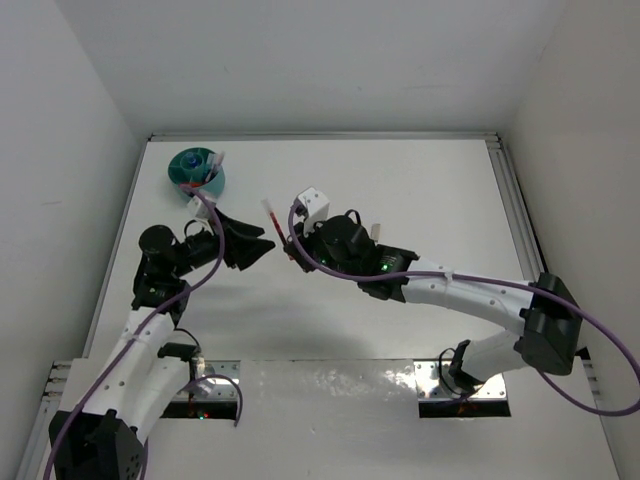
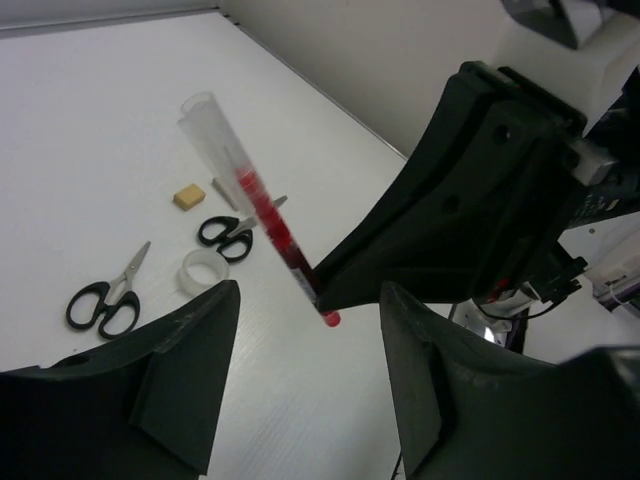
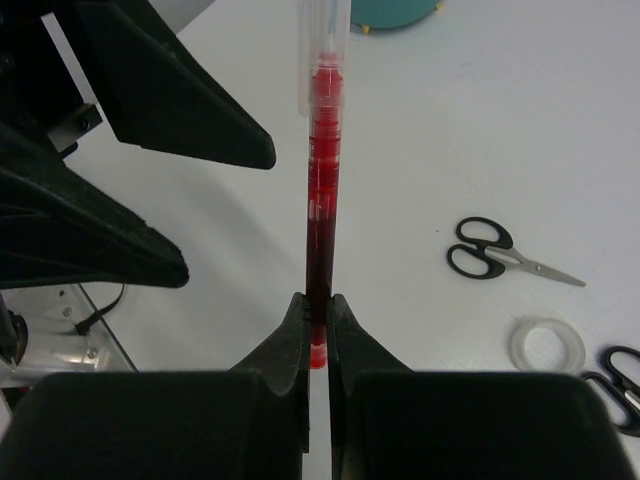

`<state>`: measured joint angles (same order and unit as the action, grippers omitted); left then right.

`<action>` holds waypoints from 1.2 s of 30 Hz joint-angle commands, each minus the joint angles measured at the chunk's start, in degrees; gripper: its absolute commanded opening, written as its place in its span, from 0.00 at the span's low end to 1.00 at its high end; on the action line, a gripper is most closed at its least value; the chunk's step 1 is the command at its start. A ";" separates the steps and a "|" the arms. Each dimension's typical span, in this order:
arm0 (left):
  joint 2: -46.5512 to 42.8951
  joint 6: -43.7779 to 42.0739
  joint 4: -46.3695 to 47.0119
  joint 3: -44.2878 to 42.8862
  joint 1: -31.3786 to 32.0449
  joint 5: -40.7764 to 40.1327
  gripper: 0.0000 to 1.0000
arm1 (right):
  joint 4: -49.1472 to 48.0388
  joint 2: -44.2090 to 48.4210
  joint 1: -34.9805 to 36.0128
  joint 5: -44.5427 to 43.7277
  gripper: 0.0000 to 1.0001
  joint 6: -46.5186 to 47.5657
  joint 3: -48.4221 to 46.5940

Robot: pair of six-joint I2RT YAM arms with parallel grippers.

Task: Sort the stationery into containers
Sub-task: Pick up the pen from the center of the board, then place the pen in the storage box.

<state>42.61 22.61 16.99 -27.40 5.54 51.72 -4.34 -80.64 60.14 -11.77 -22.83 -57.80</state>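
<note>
My right gripper [image 3: 318,312] is shut on the lower end of a red pen [image 3: 320,200] with a clear cap, held nearly level above the table. The same red pen [image 2: 262,212] shows in the left wrist view, with the right gripper [image 2: 325,292] pinching its bottom end. My left gripper [image 2: 310,335] is open; its fingers [image 2: 190,370] stand apart just short of the pen, not touching it. From above, the left gripper [image 1: 262,240] and right gripper [image 1: 290,250] nearly meet at the red pen [image 1: 270,217]. The teal organiser [image 1: 196,172] stands at the far left, with some pieces in it.
On the table lie two black-handled scissors [image 2: 105,300] [image 2: 228,235], a clear tape roll [image 2: 204,270], a beige eraser [image 2: 187,196] and a small white piece [image 2: 222,192]. The right wrist view shows scissors [image 3: 485,250], the tape roll [image 3: 547,345] and the organiser's edge [image 3: 395,12].
</note>
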 commanded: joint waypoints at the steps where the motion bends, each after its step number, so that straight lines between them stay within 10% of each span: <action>1: 0.45 2.87 3.75 -0.55 0.61 1.90 0.57 | -3.48 -1.01 0.15 1.83 0.00 2.00 -3.19; 21: 3.27 6.57 7.26 1.03 0.26 -11.91 0.44 | -5.77 -5.22 0.33 8.25 0.00 1.91 -4.86; 30: 2.57 4.82 4.90 0.68 0.08 -12.79 0.00 | -6.21 -6.02 0.07 8.17 0.00 1.91 -4.87; 31: 2.39 4.20 4.19 0.50 -0.09 -13.14 0.00 | -6.03 -6.28 -0.02 7.99 0.11 1.82 -4.87; 34: 2.04 -2.20 -1.68 -2.47 -0.62 -18.22 0.00 | -4.02 -6.28 -0.46 6.42 0.90 1.30 -5.22; 36: 2.56 -11.47 -6.42 -6.43 -1.84 -25.86 0.00 | -2.18 -5.41 -1.07 4.83 0.99 0.95 -4.43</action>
<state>45.74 22.96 15.42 -27.99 5.30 35.07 -6.94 -87.48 59.77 -4.71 -21.23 -60.36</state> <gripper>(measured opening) 0.116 0.960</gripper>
